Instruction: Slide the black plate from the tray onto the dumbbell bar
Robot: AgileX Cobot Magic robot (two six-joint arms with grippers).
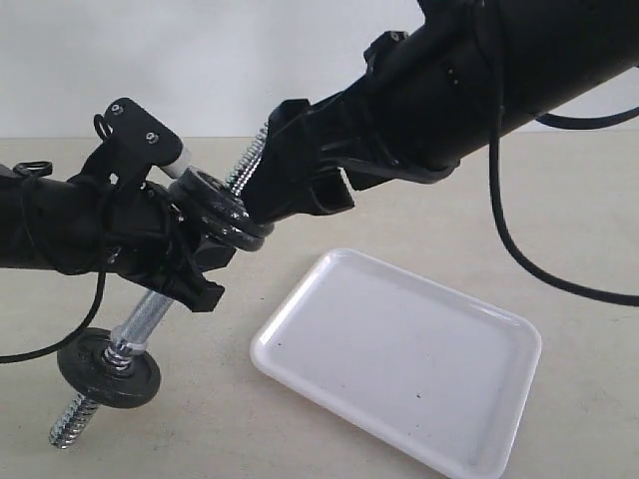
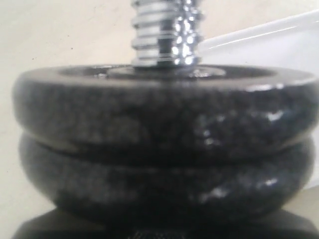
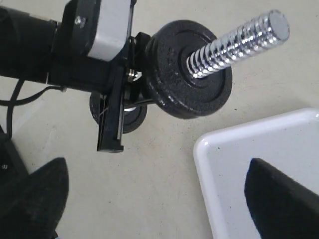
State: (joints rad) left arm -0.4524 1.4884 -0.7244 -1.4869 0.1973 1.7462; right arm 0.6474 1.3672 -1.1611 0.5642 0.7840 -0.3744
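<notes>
The left end effector clamps the dumbbell bar and holds it tilted, its lower disc near the desk. The black plate already sits on the bar's upper end, flush on a second disc, with bare thread above. The right end effector is spread wide and empty, just beside the plates. The tray lies bare. The sliding looks done, and nothing stands in the way.
</notes>
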